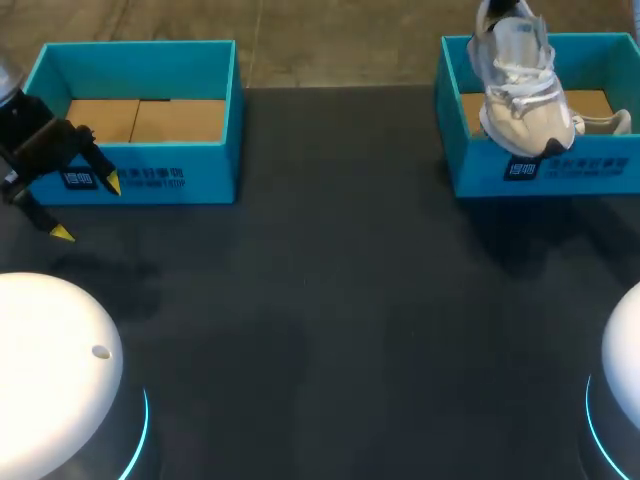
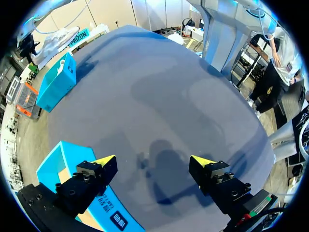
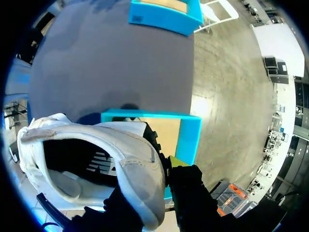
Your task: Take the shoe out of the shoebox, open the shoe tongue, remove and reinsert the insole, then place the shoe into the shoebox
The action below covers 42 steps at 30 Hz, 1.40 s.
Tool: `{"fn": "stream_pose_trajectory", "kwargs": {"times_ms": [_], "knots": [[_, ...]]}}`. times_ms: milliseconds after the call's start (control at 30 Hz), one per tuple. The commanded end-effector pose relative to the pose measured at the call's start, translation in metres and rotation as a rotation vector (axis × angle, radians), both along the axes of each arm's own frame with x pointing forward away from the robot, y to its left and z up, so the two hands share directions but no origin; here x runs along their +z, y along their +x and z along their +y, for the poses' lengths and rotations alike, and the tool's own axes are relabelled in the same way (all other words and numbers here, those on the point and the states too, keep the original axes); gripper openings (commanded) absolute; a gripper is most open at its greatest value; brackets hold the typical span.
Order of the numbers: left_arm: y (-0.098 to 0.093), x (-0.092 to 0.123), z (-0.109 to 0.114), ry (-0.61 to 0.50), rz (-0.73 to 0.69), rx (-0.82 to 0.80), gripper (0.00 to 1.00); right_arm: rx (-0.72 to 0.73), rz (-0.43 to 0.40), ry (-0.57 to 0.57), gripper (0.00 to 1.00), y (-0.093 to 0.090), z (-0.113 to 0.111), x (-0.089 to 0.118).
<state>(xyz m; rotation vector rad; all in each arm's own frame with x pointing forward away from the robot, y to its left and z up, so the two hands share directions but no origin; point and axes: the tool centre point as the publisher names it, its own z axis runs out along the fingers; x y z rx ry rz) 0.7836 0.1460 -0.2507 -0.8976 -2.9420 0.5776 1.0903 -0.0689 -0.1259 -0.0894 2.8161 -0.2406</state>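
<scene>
Two bright blue open cardboard shoeboxes stand at the far side of the dark grey bench (image 1: 330, 300), well apart: the left shoebox (image 1: 135, 120) and the right shoebox (image 1: 600, 165), both with brown floors. There are two white lace-up sports shoes: one lies in the right shoebox, and the other hangs heel up and toe down over the near part of the right shoebox. The right tool (image 3: 157, 179) is clamped on the hanging shoe's heel collar, with one black finger with a yellow tip (image 3: 175, 162) outside the collar and the other inside the shoe. The left tool (image 1: 87, 208) hovers just in front of the left shoebox, its two fingers spread wide apart with only bare bench between them.
</scene>
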Motion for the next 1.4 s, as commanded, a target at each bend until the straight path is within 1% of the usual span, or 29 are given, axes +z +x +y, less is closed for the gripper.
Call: {"fn": "stream_pose_trajectory", "kwargs": {"times_ms": [33,867,967,1033,1133,1167,1233,1267,1400], "knots": [[-0.001,0.0,0.0,0.004,-0.001,0.001,1.0,-0.009,0.051,-0.005,0.0,0.01,0.003,0.004],[-0.001,0.0,0.0,0.004,-0.001,0.001,1.0,-0.009,0.051,-0.005,0.0,0.01,0.003,0.004],[-0.001,0.0,0.0,0.004,-0.001,0.001,1.0,-0.032,0.032,-0.006,0.0,0.019,-0.011,0.005],[-0.001,0.0,0.0,0.004,-0.001,0.001,1.0,-0.044,0.02,0.018,0.0,0.026,-0.022,0.005],[-0.001,0.0,0.0,0.004,-0.001,0.001,1.0,-0.052,0.015,0.039,0.0,0.038,-0.037,0.002],[-0.001,0.0,0.0,0.004,-0.001,0.001,1.0,-0.058,0.021,0.025,0.0,0.042,-0.04,0.0],[-0.001,0.0,0.0,0.004,-0.001,0.001,1.0,-0.058,0.018,0.038,0.0,0.049,-0.048,-0.003],[-0.001,0.0,0.0,0.004,-0.001,0.001,1.0,-0.064,0.023,0.014,0.0,0.054,-0.05,-0.005],[-0.001,0.0,0.0,0.004,-0.001,0.001,1.0,-0.057,0.031,0.006,0.0,0.068,-0.058,-0.015]]}}
